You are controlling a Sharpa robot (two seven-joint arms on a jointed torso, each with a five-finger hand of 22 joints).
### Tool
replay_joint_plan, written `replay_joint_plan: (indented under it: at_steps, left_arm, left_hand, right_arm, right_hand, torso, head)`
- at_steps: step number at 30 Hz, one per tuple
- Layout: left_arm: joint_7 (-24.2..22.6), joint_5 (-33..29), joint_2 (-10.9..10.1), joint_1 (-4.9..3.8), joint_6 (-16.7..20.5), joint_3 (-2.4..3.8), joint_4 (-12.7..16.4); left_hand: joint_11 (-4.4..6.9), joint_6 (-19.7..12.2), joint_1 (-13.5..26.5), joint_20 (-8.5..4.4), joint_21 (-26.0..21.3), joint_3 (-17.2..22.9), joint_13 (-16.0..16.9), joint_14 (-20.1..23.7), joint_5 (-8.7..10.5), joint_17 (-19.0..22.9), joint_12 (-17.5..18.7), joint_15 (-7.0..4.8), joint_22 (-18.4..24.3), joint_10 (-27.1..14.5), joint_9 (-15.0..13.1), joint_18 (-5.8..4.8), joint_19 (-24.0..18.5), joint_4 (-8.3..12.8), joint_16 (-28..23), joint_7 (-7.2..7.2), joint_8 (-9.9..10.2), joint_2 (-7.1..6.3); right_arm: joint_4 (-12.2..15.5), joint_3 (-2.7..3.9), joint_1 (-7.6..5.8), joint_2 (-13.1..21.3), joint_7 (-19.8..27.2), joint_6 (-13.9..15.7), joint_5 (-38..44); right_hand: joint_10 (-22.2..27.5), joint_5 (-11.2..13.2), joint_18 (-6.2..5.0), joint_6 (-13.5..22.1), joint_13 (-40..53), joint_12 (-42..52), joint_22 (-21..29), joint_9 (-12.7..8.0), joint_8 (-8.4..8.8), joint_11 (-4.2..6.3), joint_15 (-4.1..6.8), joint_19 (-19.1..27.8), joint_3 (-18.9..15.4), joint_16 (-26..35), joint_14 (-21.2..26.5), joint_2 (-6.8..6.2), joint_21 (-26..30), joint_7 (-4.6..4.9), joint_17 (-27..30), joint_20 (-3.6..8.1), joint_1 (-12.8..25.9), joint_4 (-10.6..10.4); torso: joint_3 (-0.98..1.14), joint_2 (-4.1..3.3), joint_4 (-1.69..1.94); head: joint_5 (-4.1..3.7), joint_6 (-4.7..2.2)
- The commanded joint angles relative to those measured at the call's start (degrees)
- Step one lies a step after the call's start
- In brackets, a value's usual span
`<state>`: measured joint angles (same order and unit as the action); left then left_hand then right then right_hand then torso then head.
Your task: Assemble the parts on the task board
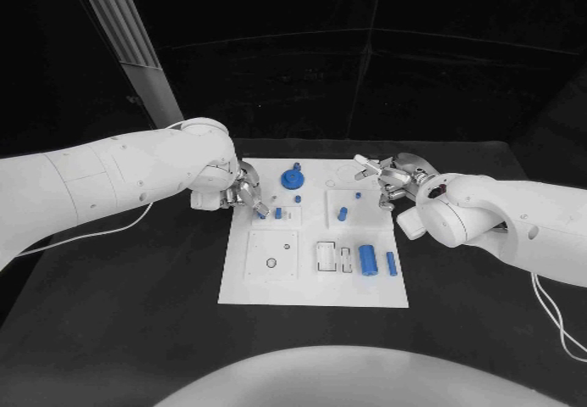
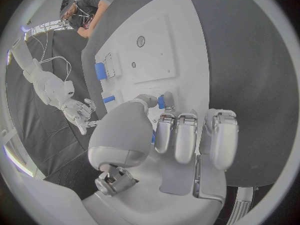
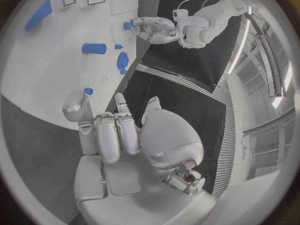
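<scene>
The white task board (image 1: 263, 284) lies mid-table. My left hand (image 1: 232, 191) hovers at its upper left edge and pinches a small blue part (image 2: 161, 102) between thumb and a finger; that part sits just over the board (image 2: 181, 45). My right hand (image 1: 389, 176) is over the board's upper right corner, fingers apart, holding nothing. A small blue peg (image 3: 88, 91) stands just beyond its fingertips (image 3: 119, 102). A blue gear-like part (image 1: 293, 178), a short blue cylinder (image 1: 343, 214), a thicker cylinder (image 1: 370, 259) and a long blue bar (image 1: 392, 263) rest on the board.
A grey pole (image 1: 135, 51) rises at the back left. A thin cable (image 1: 110, 229) trails over the black table (image 1: 122, 322) under my left arm. Another cable (image 1: 550, 314) hangs off my right arm.
</scene>
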<state>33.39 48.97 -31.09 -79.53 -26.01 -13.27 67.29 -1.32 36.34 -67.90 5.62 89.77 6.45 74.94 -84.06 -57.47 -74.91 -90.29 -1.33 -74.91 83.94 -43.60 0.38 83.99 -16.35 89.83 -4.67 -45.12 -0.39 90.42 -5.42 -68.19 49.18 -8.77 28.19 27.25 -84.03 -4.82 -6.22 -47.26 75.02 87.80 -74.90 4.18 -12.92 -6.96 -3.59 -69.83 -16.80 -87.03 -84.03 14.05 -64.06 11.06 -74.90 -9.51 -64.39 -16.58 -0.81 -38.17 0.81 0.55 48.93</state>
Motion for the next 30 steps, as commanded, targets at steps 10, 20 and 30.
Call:
replay_joint_plan:
  at_steps: [10,20,30]
  left_arm:
    - [2.24,0.16,0.33,0.16,-1.98,-0.12,0.03]
    - [2.79,0.16,0.38,0.20,-2.57,-0.12,0.04]
    - [3.51,0.77,0.31,0.22,-3.05,-0.12,0.24]
  left_hand:
    - [0.35,-0.15,-2.84,-0.48,0.02,2.23,15.06,-5.94,8.85,-15.09,0.29,-0.31,-14.96,6.06,-0.83,-0.29,5.70,-0.03,0.17,0.25,-0.50,0.21]
    - [0.27,-0.07,-3.32,-0.42,-0.01,1.92,15.06,-5.94,16.40,-15.09,0.29,-0.25,-14.95,6.06,-0.77,-0.28,5.66,-0.13,0.17,0.17,-0.07,0.56]
    - [0.03,0.07,-1.68,-0.28,0.10,0.19,15.06,-5.94,23.20,-15.09,0.29,-0.06,-15.01,6.06,-0.50,-0.33,5.83,-0.29,0.17,-0.10,0.53,0.49]
  right_arm:
    - [0.12,0.03,-0.08,-0.03,0.20,-0.46,0.19]
    - [0.13,0.03,-0.08,0.03,0.20,-0.45,0.19]
    - [0.13,0.03,-0.08,0.01,0.20,-0.49,0.19]
  right_hand:
    - [-3.08,-0.13,-0.25,0.37,12.16,0.22,-5.80,-0.10,-0.13,0.31,0.41,-0.42,-0.35,-0.37,-2.45,0.50,-0.08,-0.09,-10.75,0.10,-0.14,0.01]
    - [-3.08,-0.13,-0.25,0.37,12.16,0.22,-5.80,-0.10,-0.13,0.31,0.41,-0.42,-0.35,-0.37,-2.45,0.50,-0.08,-0.09,-10.75,0.10,-0.14,0.01]
    - [-3.08,-0.13,-0.25,0.37,12.16,0.22,-5.80,-0.10,-0.13,0.31,0.41,-0.42,-0.35,-0.37,-2.45,0.50,-0.08,-0.09,-10.75,0.10,-0.14,0.01]
  torso:
    - [0.02,0.00,0.00]
    - [-0.01,0.03,-0.01]
    - [-0.02,-0.01,0.05]
  head:
    - [0.02,0.02]
    - [0.02,0.07]
    - [0.04,0.05]
